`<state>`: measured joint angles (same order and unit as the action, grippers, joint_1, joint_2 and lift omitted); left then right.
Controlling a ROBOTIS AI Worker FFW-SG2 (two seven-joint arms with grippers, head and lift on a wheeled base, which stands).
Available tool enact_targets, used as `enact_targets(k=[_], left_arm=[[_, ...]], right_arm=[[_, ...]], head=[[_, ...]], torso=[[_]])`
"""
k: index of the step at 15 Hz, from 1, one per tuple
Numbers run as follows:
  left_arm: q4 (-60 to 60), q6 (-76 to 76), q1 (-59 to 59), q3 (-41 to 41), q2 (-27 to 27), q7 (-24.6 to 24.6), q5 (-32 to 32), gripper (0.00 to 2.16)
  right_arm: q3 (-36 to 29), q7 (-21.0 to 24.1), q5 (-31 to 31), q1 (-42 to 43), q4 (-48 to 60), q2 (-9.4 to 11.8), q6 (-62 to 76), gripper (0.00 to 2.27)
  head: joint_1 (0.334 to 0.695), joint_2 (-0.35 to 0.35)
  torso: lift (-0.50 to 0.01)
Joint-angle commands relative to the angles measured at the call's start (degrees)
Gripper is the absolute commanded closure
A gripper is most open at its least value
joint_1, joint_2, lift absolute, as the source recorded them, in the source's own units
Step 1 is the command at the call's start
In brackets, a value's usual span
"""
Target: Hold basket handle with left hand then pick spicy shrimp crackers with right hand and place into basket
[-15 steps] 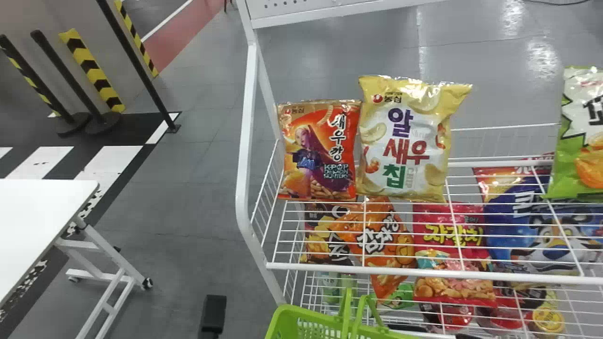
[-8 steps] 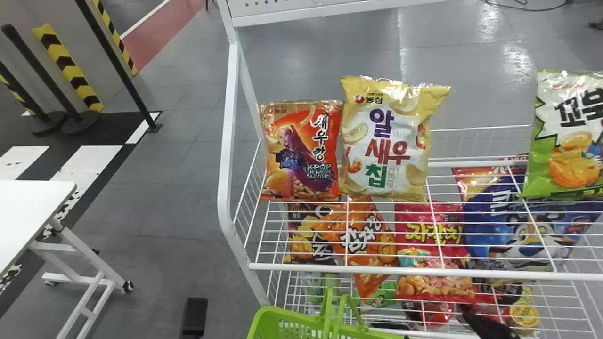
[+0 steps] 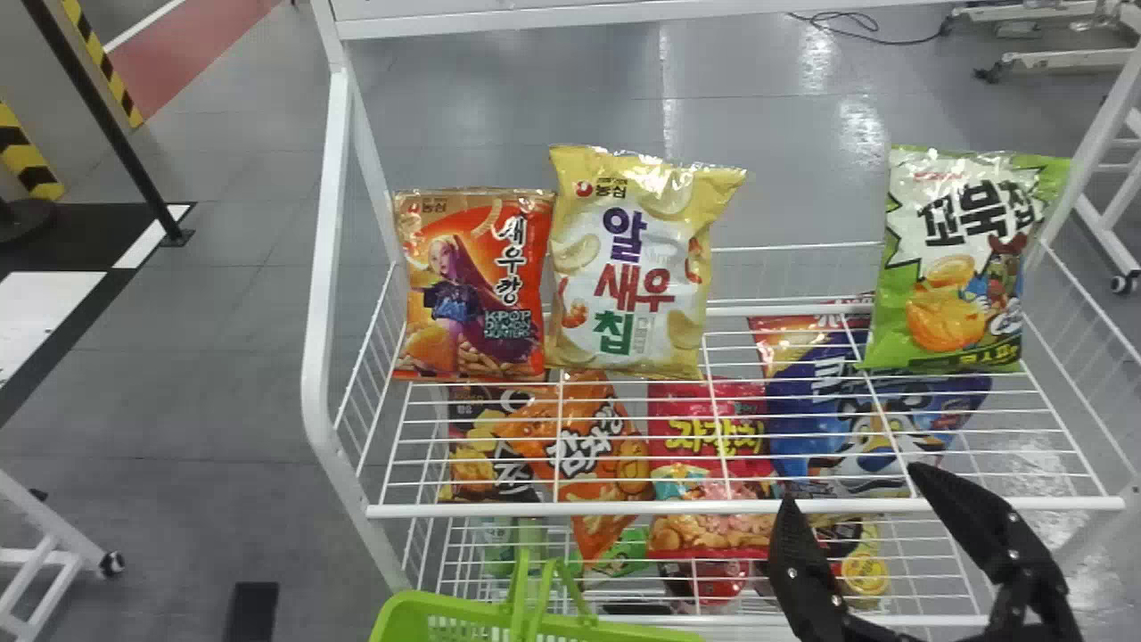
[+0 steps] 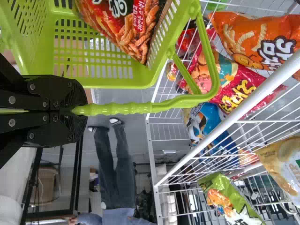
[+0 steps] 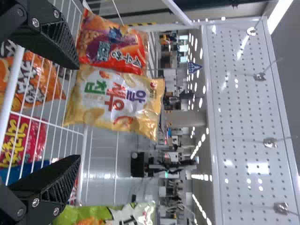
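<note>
In the head view my right gripper (image 3: 850, 482) stands open with nothing between its fingers, before the rack's front rail. The orange-red shrimp crackers bag (image 3: 473, 285) stands upright at the left end of the top shelf, touching the yellow chip bag (image 3: 637, 267). In the right wrist view the right gripper (image 5: 79, 112) faces that yellow bag (image 5: 115, 101), with the orange-red bag (image 5: 112, 44) beside it. The left wrist view has the left gripper (image 4: 75, 110) shut on the green basket's handle (image 4: 122, 108). The basket (image 4: 98, 75) holds a red snack bag (image 4: 126, 23).
A green-and-white bag (image 3: 963, 267) stands at the top shelf's right. The white wire rack (image 3: 624, 510) has a front rail, left post and lower shelf of snack bags and cups. At the bottom, the basket rim (image 3: 446, 604) is close to the rack.
The head view has turned right, so the rack and basket appear farther left. The right gripper has risen into that view from the bottom edge, now with both fingers showing.
</note>
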<state>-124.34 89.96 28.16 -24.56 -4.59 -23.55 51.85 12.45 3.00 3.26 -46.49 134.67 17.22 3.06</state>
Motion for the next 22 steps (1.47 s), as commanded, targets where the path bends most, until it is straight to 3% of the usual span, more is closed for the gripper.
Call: enact_targets(k=[1, 6, 10, 22], left_arm=[[0.06, 0.07, -0.04, -0.14, -0.06, -0.09, 0.0, 1.89], [0.42, 0.07, -0.13, -0.58, -0.06, -0.62, 0.0, 1.89], [0.59, 0.07, -0.13, -0.93, 0.02, -0.89, 0.09, 1.89], [0.94, 0.07, -0.04, -1.28, 0.02, -1.15, 0.18, 1.89]], right_arm=[[-2.61, 0.17, 0.43, 0.0, -0.55, -1.14, -0.21, 0.15], [-7.7, 0.08, 4.21, -1.15, -5.12, -2.81, 3.48, 0.15], [-8.23, -0.01, 4.65, -1.76, -5.65, -2.98, 5.41, 0.15], [-7.79, -0.18, 4.65, -1.76, -5.56, -3.16, 5.77, 0.15]], head=[[0.695, 0.028], [0.695, -0.064], [0.695, -0.111], [0.695, -0.106]], torso=[[-0.037], [-0.037], [-0.037], [-0.037]])
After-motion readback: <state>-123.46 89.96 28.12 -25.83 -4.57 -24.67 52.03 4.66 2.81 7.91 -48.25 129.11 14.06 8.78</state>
